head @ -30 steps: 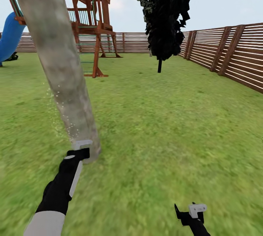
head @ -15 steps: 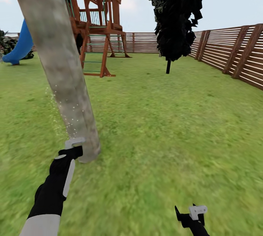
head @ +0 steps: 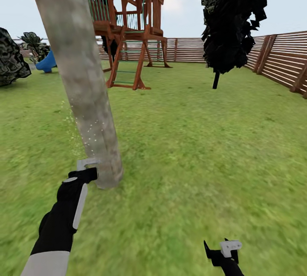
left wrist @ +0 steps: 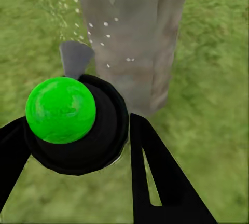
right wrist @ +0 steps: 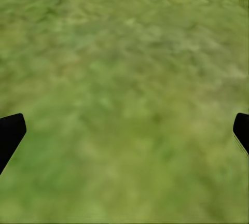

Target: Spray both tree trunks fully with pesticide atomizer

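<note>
The view is swinging left since a second ago (camera moving, not the trunk [head: 83,88]), so I'm circling to coat more bark. My left gripper [left wrist: 78,146] is clamped on the atomizer [left wrist: 72,125], held low just beside the trunk's base, pesticide [head: 87,133] specks dotting it. The right gripper [right wrist: 124,130] is hanging low over grass [head: 204,148], fingers apart.

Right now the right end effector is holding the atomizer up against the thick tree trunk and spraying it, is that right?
Not quite: it is the left end effector holding the atomizer at the thick tree trunk, as the left wrist view shows. Pesticide specks dot the bark. The right end effector hangs open above grass.
</note>
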